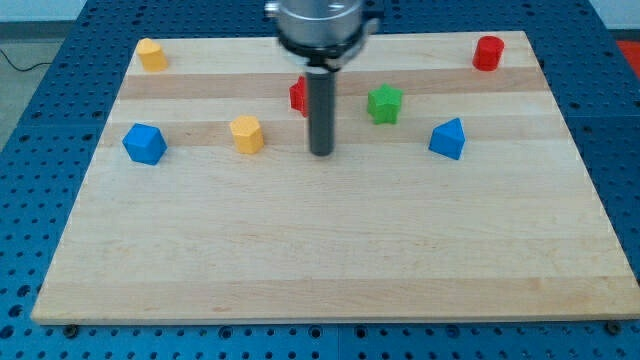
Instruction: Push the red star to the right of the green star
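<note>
The red star (298,96) sits near the top middle of the wooden board (330,260), and the rod hides most of it. The green star (384,104) lies to its right, apart from it. My tip (321,153) rests on the board just below and slightly right of the red star, left of and below the green star. I cannot tell whether the rod touches the red star.
A yellow block (246,133) and a blue block (144,143) lie left of my tip. A blue block (448,138) lies right of the green star. A yellow block (151,54) is at the top left, a red cylinder (488,52) at the top right.
</note>
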You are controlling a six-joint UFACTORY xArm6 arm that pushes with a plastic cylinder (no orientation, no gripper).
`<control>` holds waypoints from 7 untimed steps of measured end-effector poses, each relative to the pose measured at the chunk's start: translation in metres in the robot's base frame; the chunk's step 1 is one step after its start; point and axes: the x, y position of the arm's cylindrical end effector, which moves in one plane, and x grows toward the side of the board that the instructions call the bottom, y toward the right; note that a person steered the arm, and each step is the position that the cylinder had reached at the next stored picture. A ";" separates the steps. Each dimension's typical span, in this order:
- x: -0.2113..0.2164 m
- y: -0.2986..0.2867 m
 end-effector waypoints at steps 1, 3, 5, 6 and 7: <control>-0.029 -0.044; -0.088 -0.106; -0.109 -0.020; -0.112 -0.045; -0.106 -0.055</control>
